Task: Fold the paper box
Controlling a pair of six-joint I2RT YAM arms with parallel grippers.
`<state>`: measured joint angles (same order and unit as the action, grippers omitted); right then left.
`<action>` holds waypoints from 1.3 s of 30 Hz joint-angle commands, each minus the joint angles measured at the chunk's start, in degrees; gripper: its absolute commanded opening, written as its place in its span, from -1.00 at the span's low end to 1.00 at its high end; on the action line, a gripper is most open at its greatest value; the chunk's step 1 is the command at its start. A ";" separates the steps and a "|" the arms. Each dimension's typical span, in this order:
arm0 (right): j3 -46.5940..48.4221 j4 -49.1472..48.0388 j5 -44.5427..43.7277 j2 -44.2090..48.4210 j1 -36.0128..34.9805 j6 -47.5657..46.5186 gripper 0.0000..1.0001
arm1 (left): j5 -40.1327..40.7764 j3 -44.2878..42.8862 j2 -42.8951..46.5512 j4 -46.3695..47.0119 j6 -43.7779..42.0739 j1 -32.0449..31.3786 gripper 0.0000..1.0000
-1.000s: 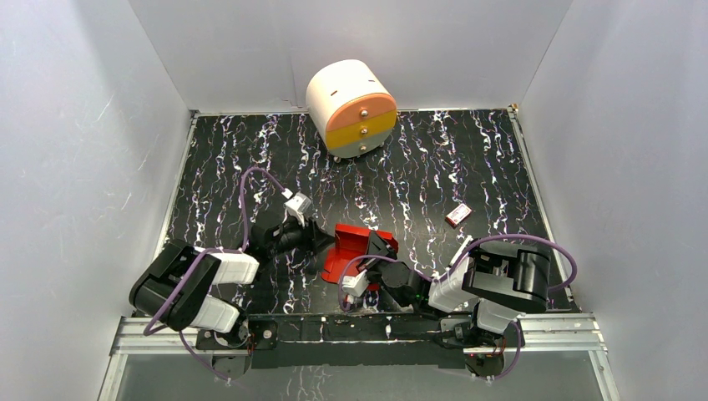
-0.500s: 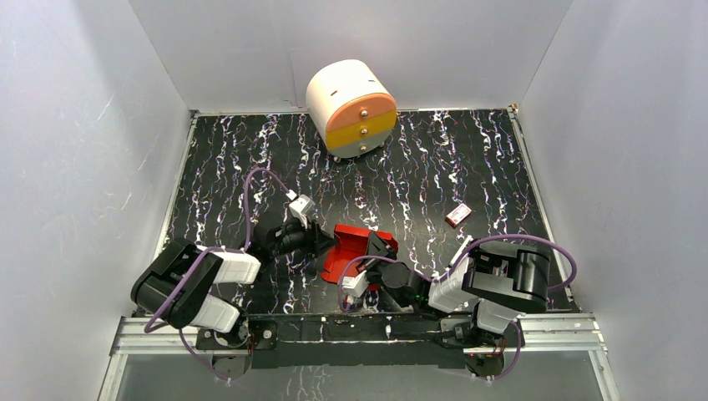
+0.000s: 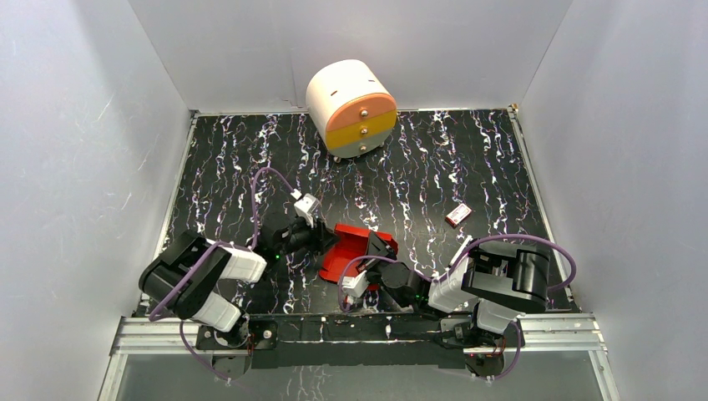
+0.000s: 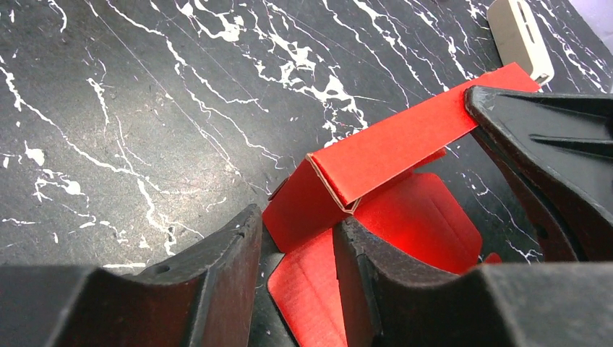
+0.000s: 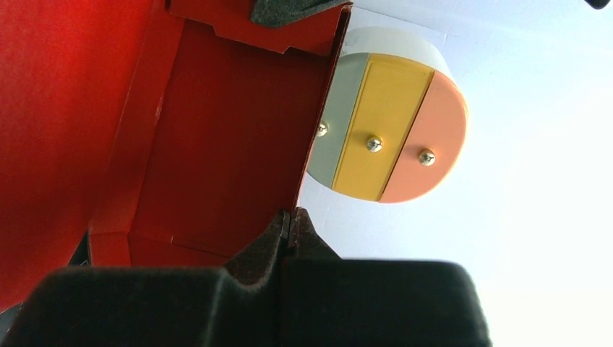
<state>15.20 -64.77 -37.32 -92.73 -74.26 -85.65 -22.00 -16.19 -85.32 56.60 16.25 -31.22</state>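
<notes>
Looking down from above, the paper box [image 3: 351, 253] lies on the near middle of the bench [image 3: 434, 167], between the two arms. It is well apart from the round drawer unit [image 3: 351, 107] at the back and the small packet [image 3: 457, 215] to the right. One panel stands up from its base; the rest lies flat. The left pincer [image 3: 324, 239] meets its left edge, the right pincer [image 3: 382, 245] its right side.

From the left wrist, the left pincer [image 4: 298, 225] straddles the corner of a raised wall of the paper box [image 4: 376, 159] — jaws a narrow way apart, card between them, and I judge it not clamped. The wall's top strip runs across to the right pincer [image 4: 495, 108], which pinches its far end.

From the right wrist, the right pincer [image 5: 289, 217] is closed tight on the thin edge of a standing wall of the paper box [image 5: 217, 130]; the drawer unit [image 5: 390, 137] shows beyond.

Folding looks partway done — one wall is up with a creased lip, yet other flaps lie flat and no closed box has formed.
</notes>
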 commanded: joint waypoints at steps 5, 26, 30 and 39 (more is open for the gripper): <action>-0.16 6.16 5.63 0.88 -0.79 2.54 -1.00 | 9.53 -0.25 -3.28 10.57 -2.90 -1.99 -0.31; 1.29 10.56 6.43 0.77 -0.80 5.10 -1.00 | 31.86 -0.25 -15.31 28.45 -3.90 -7.44 -0.72; 1.82 13.16 6.75 1.37 -0.79 6.46 -1.00 | 36.61 -0.70 -17.92 30.73 -4.09 -8.59 -0.79; 2.48 14.79 7.27 1.66 -0.80 8.08 -1.00 | 48.62 -1.65 -21.14 33.33 -6.79 -11.49 -0.92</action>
<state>18.31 -57.76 -35.73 -91.11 -73.97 -80.36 11.05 -16.82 -104.55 87.22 13.54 -43.51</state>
